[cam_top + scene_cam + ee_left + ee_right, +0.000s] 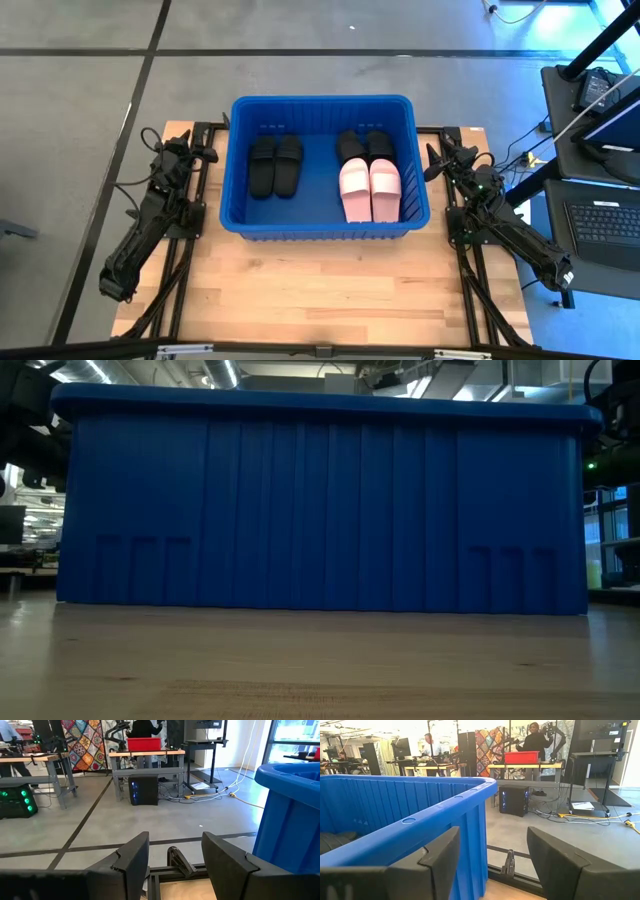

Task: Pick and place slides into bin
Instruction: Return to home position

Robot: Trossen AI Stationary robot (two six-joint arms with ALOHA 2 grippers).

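Observation:
The blue bin (240, 160) stands on the wooden table toward its far edge. Inside it a black pair of slides (275, 165) lies on the floor at the left. A pale pink pair (370, 190) lies at the right, its far end overlapping another black pair (363, 145). My left gripper (207, 153) is open beside the bin's left wall, at the table's far left corner. My right gripper (432, 160) is open beside the bin's right wall. In the low view the bin's ribbed wall (320, 510) hides everything behind it.
Bare wooden tabletop (320, 290) stretches from the bin to the near edge. Black frame rails (185, 260) run along both sides of the table. Desks with a laptop (605, 225) stand to the right. People and workbenches show in the room beyond.

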